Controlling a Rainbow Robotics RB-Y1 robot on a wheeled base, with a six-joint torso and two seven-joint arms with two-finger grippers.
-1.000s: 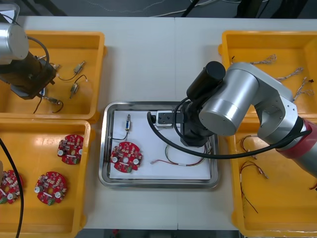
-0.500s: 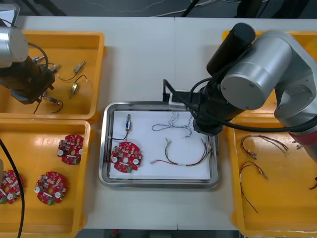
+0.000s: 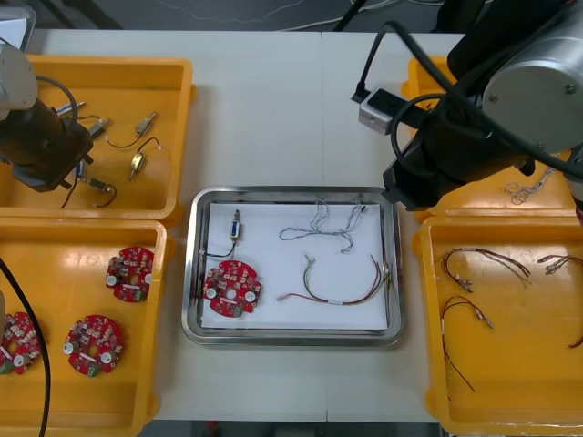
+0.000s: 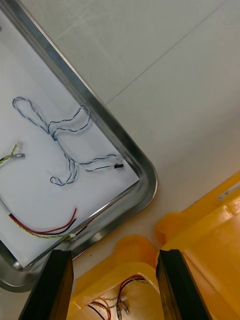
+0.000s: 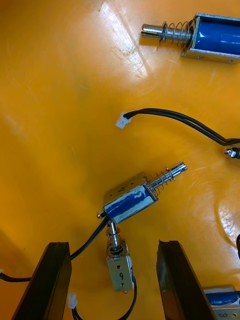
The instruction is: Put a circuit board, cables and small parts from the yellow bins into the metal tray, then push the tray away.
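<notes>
Hovering over the floor of the far left yellow bin (image 3: 173,109), the left gripper (image 5: 112,244) stands wide apart and grips nothing; between its fingers lies a small metal part (image 5: 120,267) with a black lead, touching a blue-bodied part (image 5: 131,200) that lies tilted just ahead of the fingertips, spring end pointing away; a black cable (image 5: 175,117) with a white plug curves past farther on, and another blue part (image 5: 212,37) lies well beyond it.

The right gripper (image 4: 114,252) is likewise wide and empty, held above the table just off the far right corner of the metal tray (image 3: 291,339), with the rounded corners of the two right bins between its fingers.

The tray sits mid-table between the bins, white inside; at its near left lies a round red circuit board (image 3: 232,288), and just far of that a metal piece on a black wire (image 3: 237,225); a twisted blue and white cable (image 3: 323,218) lies in loose loops at the far right of the tray, and a red and yellow cable (image 3: 339,301) curves along its near right.

The near left bin (image 3: 150,382) holds three spare boards (image 3: 128,273); the near right bin (image 3: 528,364) holds loose red and yellow leads (image 3: 483,264).
</notes>
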